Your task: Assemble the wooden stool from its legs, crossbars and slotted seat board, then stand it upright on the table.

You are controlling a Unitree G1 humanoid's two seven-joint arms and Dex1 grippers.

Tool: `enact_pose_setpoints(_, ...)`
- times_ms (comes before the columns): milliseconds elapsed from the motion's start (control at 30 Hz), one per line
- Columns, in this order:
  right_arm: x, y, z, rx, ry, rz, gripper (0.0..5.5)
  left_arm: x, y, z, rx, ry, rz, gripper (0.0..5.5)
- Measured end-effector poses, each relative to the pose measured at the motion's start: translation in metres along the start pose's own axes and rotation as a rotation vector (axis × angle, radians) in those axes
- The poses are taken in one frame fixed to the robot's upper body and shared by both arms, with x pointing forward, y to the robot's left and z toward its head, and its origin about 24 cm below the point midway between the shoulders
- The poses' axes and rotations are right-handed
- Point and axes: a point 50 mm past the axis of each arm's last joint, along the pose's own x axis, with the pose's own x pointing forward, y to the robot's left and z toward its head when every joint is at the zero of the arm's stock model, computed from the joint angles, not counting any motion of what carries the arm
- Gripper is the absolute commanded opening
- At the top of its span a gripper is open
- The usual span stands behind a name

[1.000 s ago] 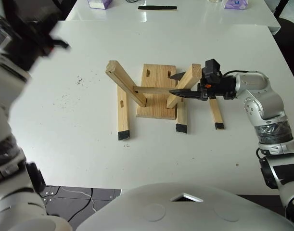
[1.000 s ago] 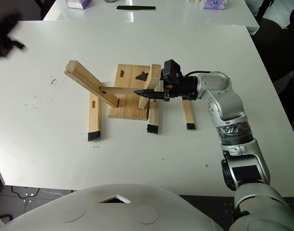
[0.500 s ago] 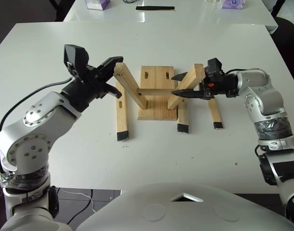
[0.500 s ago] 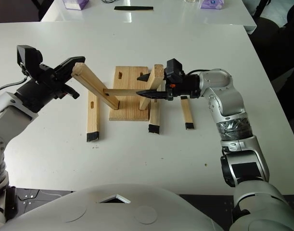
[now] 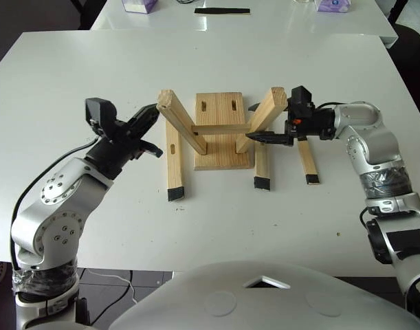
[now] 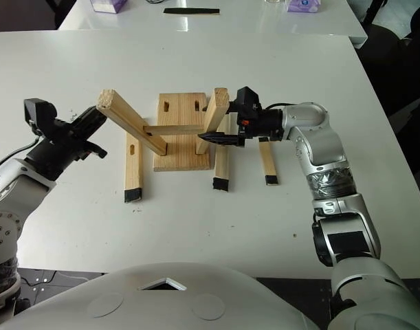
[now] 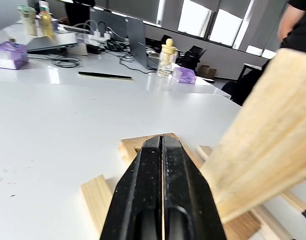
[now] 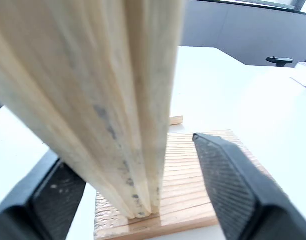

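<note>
The slotted seat board (image 5: pixel 223 155) lies flat mid-table. On it two legs stand tilted, a left leg (image 5: pixel 181 124) and a right leg (image 5: pixel 266 117), joined by a crossbar (image 5: pixel 220 128). My right gripper (image 5: pixel 259 122) is open and straddles the right leg (image 8: pixel 117 100). One finger (image 8: pixel 55 197) lies against the wood; the other (image 8: pixel 230 185) stands apart from it. My left gripper (image 5: pixel 153 114) is shut and empty, just left of the left leg's top (image 7: pixel 265 135). Two loose legs (image 5: pixel 174 161) (image 5: pixel 260 166) (image 5: pixel 308 163) and a loose crossbar lie flat by the board.
A second table behind carries a black strip (image 5: pixel 222 11) and purple boxes (image 5: pixel 142 5) (image 5: pixel 331 5). White tabletop (image 5: pixel 72 62) stretches free to the left and along the front edge.
My left arm swung down from the upper left to beside the left leg's top, then drew back a little. The right gripper and the leg frame barely shifted.
</note>
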Motion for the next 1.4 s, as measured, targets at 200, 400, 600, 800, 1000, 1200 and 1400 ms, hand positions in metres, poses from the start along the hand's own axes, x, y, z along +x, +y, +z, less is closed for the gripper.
enact_pose_setpoints(200, -0.022, -0.012, 0.011, -0.003, 0.058, -0.024, 3.67, -0.015, 0.015, -0.024, -0.001, -0.045, 0.237, 0.0)
enact_pose_setpoints(400, -0.037, -0.01, 0.018, 0.028, 0.112, 0.008, 3.67, -0.024, -0.005, -0.045, -0.059, -0.119, 0.435, 0.0)
enact_pose_setpoints(600, -0.041, 0.003, 0.021, 0.031, 0.085, -0.048, 3.67, -0.012, -0.005, -0.041, -0.004, -0.167, 0.507, 0.0)
enact_pose_setpoints(800, -0.065, 0.012, -0.011, 0.058, 0.189, -0.273, 3.67, 0.004, -0.009, -0.052, 0.113, -0.109, 0.489, 0.0)
enact_pose_setpoints(1000, -0.052, 0.01, -0.028, 0.032, 0.19, -0.577, 2.73, 0.008, 0.005, -0.056, 0.221, -0.085, 0.519, 0.0)
enact_pose_setpoints(1200, -0.014, 0.037, -0.03, 0.074, 0.1, -0.889, 1.7, 0.006, 0.007, -0.059, 0.243, -0.083, 0.562, 0.0)
enact_pose_setpoints(1400, 0.002, 0.048, -0.017, -0.016, 0.1, -1.228, 0.93, 0.016, -0.013, -0.065, 0.223, -0.082, 0.509, 0.0)
